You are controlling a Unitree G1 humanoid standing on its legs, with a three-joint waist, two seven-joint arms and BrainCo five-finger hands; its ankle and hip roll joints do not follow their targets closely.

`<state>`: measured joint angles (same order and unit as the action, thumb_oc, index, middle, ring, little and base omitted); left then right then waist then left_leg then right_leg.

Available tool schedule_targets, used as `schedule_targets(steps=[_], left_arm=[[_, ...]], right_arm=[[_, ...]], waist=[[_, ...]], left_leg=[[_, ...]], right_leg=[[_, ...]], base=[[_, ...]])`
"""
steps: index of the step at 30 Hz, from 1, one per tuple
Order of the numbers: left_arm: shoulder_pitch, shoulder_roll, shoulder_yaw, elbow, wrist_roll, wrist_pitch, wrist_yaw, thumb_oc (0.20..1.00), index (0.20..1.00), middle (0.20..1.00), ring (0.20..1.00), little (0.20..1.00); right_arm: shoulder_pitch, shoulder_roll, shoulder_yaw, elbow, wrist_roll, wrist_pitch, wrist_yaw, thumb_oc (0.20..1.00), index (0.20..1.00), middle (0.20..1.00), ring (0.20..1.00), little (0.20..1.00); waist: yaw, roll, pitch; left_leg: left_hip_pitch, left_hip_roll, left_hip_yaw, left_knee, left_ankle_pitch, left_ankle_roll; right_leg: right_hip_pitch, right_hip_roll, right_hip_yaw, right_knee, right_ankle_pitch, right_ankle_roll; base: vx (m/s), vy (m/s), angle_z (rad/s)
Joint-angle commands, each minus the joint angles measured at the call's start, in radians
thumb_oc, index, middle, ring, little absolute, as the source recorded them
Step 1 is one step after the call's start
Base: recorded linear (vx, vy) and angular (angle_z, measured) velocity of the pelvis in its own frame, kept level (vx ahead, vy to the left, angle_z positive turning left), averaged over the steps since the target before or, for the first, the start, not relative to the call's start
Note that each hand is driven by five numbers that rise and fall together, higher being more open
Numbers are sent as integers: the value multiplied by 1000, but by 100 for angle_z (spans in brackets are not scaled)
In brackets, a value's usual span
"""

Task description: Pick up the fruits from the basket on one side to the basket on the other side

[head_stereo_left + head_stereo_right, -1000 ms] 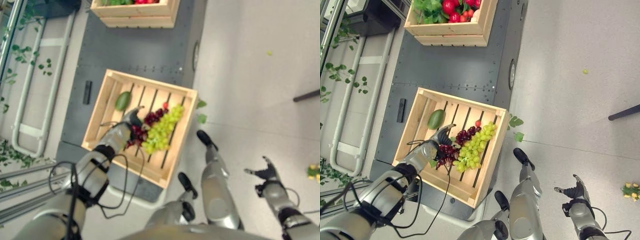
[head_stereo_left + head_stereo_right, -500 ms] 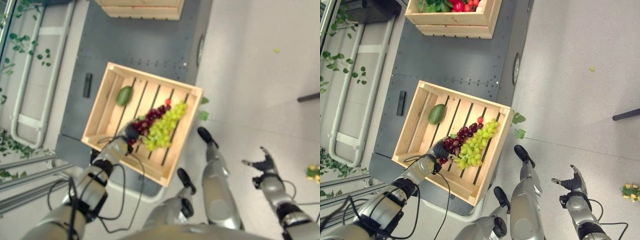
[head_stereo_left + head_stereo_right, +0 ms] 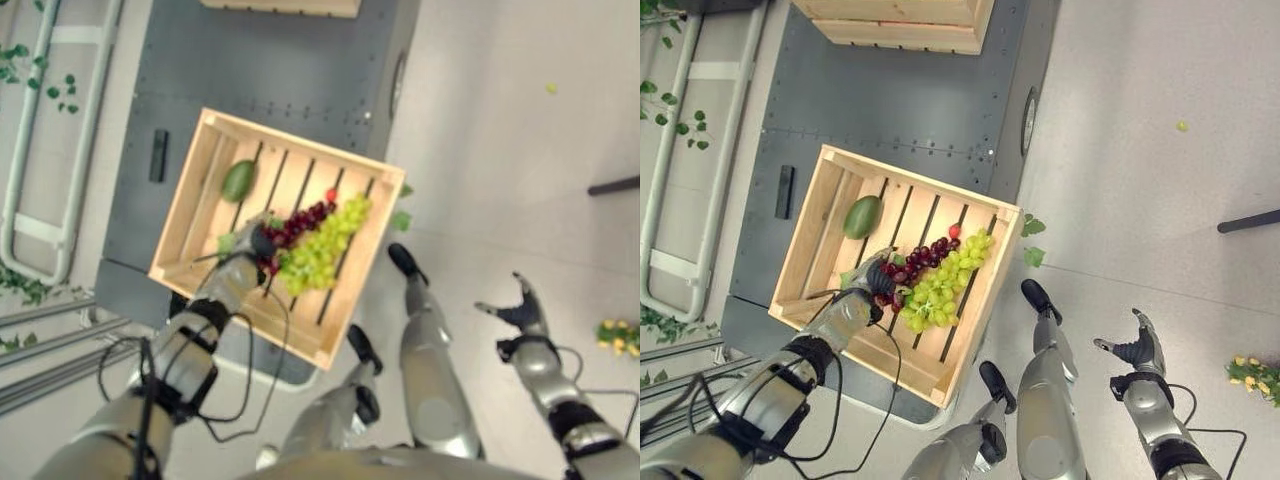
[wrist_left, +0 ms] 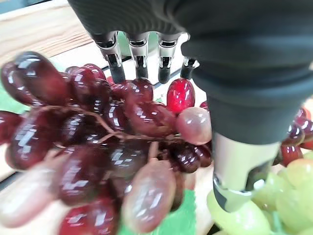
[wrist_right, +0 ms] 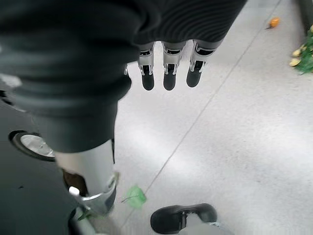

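Your left hand (image 3: 872,283) sits inside the near crate (image 3: 812,214), fingers (image 4: 140,55) and thumb spread over the red grapes (image 4: 107,137), which lie on the slats touching the green grapes (image 3: 945,280) on the crate's right side. Your right hand (image 3: 1137,347) hangs over the floor well to the right of the crate, fingers spread and holding nothing. Past the grapes you see a small red fruit (image 3: 954,231) and an avocado (image 3: 861,216) in the crate, and beyond the crate a second crate (image 3: 902,20).
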<state>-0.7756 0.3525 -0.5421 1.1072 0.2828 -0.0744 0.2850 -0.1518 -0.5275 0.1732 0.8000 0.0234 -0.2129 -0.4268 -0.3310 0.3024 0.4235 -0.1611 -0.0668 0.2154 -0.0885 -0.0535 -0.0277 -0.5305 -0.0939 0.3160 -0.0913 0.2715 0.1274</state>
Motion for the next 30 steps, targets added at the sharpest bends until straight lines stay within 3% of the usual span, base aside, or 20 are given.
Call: schedule_targets(steps=[1,14,15,16,17,18,19,20,21,30], left_arm=[[-63,38,-3,85,53,17,46,1000,1000,1000,1000,1000],[-168,28,-154,120,306,80,58,1000,1000,1000,1000,1000],[-170,29,-155,124,315,84,60,787,787,787,787,787],[-174,31,-164,129,333,92,58,382,382,382,382,382],[-169,28,-165,137,338,94,46,266,266,266,266,266],[-168,27,-165,141,340,97,41,260,260,260,260,260],[-166,27,-163,144,338,96,36,310,310,310,310,310],[-160,26,-153,151,325,95,25,896,896,896,896,896],[-160,26,-153,151,325,95,25,1000,1000,1000,1000,1000],[-106,24,-131,180,316,106,-12,1000,1000,1000,1000,1000]], right_arm=[[49,-26,11,-39,6,-41,-43,1000,1000,1000,1000,1000],[27,-30,26,-69,22,-66,-69,1000,1000,1000,1000,1000],[25,-30,27,-72,21,-67,-70,1000,1000,1000,1000,1000],[19,-30,32,-71,22,-69,-72,1000,1000,1000,1000,1000],[17,-29,32,-70,26,-67,-70,1000,1000,1000,1000,1000],[15,-28,32,-71,28,-67,-69,1000,1000,1000,1000,1000],[13,-29,31,-72,30,-67,-68,1000,1000,1000,1000,1000],[7,-29,30,-68,33,-64,-69,1000,1000,1000,1000,1000],[7,-29,30,-68,34,-64,-69,1000,1000,1000,1000,1000],[-3,-21,22,-63,37,-52,-59,1000,1000,1000,1000,1000]], waist=[[-40,-26,34],[-55,-26,47],[-55,-27,47],[-56,-28,47],[-57,-30,47],[-57,-31,47],[-58,-33,46],[-58,-33,45],[-58,-33,45],[-43,-31,42]], left_leg=[[-83,-21,-58,22,31,-47],[-110,-24,-50,36,31,-48],[-111,-23,-49,38,30,-48],[-113,-22,-48,41,29,-48],[-113,-23,-47,42,28,-48],[-115,-23,-47,43,27,-48],[-115,-23,-47,43,27,-47],[-116,-22,-47,43,27,-47],[-117,-22,-46,43,27,-47],[-117,-19,-50,42,31,-49]], right_leg=[[108,22,-39,12,-176,8],[85,23,-30,19,-171,9],[84,24,-30,20,-171,8],[83,24,-30,21,-172,7],[83,26,-29,22,-172,7],[83,26,-29,22,-172,6],[82,27,-29,22,-173,5],[80,27,-28,22,-173,5],[80,27,-28,22,-173,6],[83,32,-32,22,-177,-1]], base=[[0,0,0],[0,0,0],[0,0,0],[0,0,0],[0,0,0],[0,0,0],[0,0,0],[0,0,0],[0,0,0],[0,0,0]])
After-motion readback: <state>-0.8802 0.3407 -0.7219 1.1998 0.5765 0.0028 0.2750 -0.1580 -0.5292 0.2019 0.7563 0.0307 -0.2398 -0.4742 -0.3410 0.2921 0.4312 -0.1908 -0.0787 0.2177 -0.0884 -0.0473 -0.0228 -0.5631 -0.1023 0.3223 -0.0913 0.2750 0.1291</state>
